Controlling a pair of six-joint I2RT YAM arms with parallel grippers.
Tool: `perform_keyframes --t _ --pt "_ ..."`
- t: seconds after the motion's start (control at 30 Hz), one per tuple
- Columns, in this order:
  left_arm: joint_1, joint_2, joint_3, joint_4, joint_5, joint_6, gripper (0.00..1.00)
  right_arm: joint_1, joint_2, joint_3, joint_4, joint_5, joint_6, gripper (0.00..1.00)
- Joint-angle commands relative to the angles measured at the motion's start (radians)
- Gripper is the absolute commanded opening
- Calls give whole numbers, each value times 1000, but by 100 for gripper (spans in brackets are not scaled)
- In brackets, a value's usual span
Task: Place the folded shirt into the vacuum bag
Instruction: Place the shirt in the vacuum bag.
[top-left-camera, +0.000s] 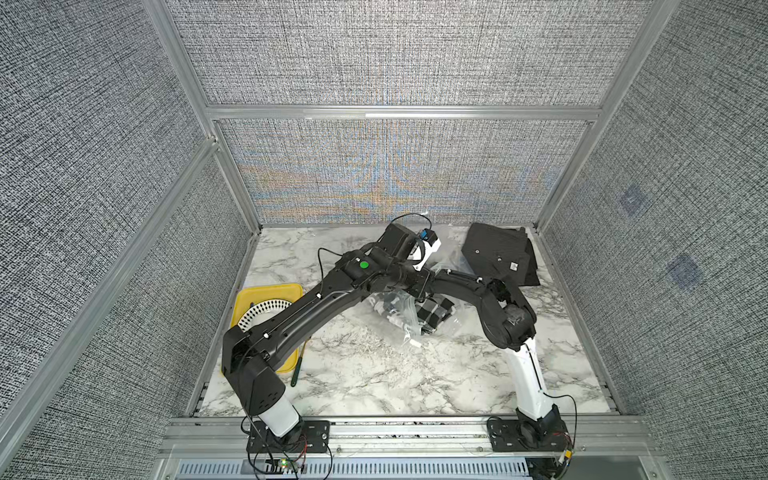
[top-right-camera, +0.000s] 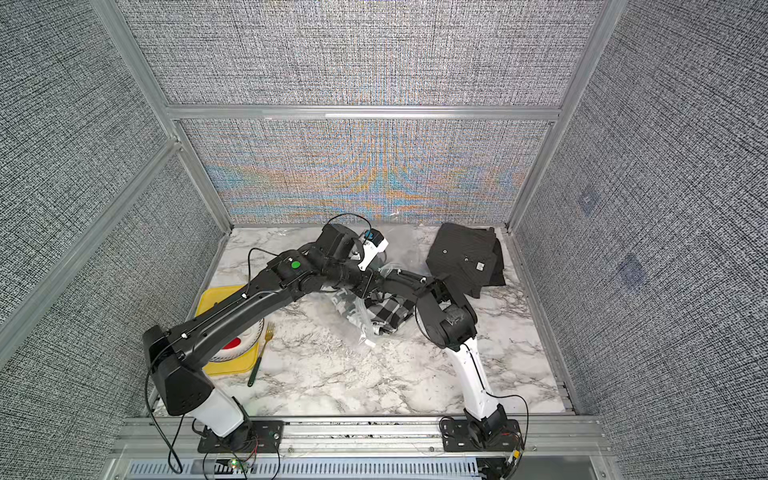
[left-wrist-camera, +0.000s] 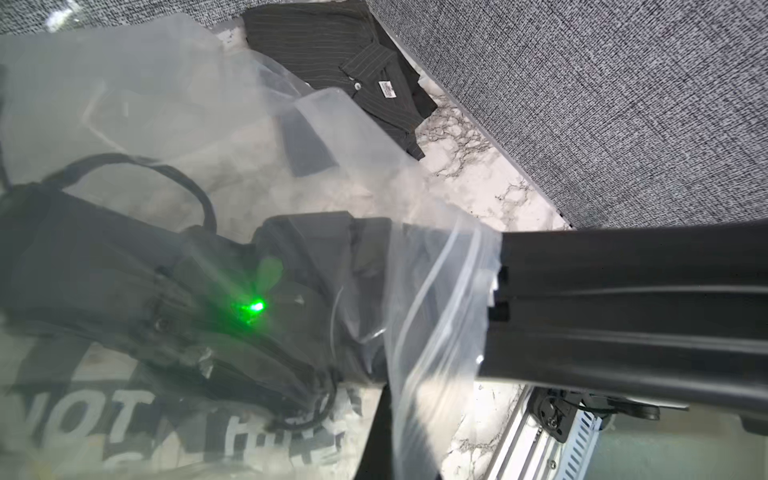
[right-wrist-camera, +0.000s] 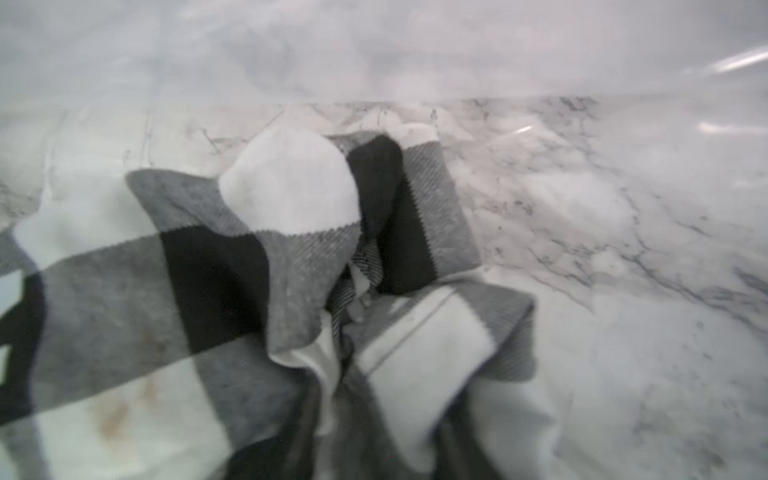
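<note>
In the left wrist view my left pincer (left-wrist-camera: 496, 297) is clamped on the rim of the vacuum bag (left-wrist-camera: 199, 108). The clear film is caught between my two black fingers (left-wrist-camera: 623, 266) and billows away from their tips. Beyond the tips, through the film, I see a dark arm link with a green light (left-wrist-camera: 255, 307), and past that a cloth with white lettering (left-wrist-camera: 104, 419). Off to one side of the pincer, outside the bag, a dark striped shirt (left-wrist-camera: 353, 58) lies on the marble table (left-wrist-camera: 478, 183), close against the grey wall (left-wrist-camera: 623, 104).

In the right wrist view my right pincer (right-wrist-camera: 378, 432) has film stretched above it, and the marble ahead shows through crinkled film. The folded shirt (right-wrist-camera: 208, 270), in black, grey and white checks, lies directly in front of the pincer and bunches up towards it. My fingers there are only dark blurs at the frame edge, so I cannot tell whether they have closed on the cloth.

In both top views my left arm (top-left-camera: 316, 307) crosses over my right forearm (top-left-camera: 461, 282), hiding both pincers. The checked shirt sits under the clear film, just beside that crossing. The striped shirt is nearby on the far side. The yellow tray (top-left-camera: 249, 299) and the fork (top-right-camera: 262, 353) lie side by side, beneath my left arm.
</note>
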Motion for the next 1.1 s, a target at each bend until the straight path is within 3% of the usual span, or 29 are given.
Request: perform_keyframes --t 0.0,0.13,0.43,0.63,1.07 --pt "-7 10 -12 33 99 -14 0 -5 -12 11 -3 -43 -6 15" --pt "-7 20 -17 39 108 -14 0 -16 -48 1 40 -107 7 1" --pt "-11 34 -12 48 143 -18 0 -57 -107 -82 289 -358 125 1" --pt "-14 34 -24 55 157 -20 0 -71 -42 -8 314 -475 185 1" --pt "-35 40 -46 115 240 -51 0 -113 156 228 187 -474 399 0"
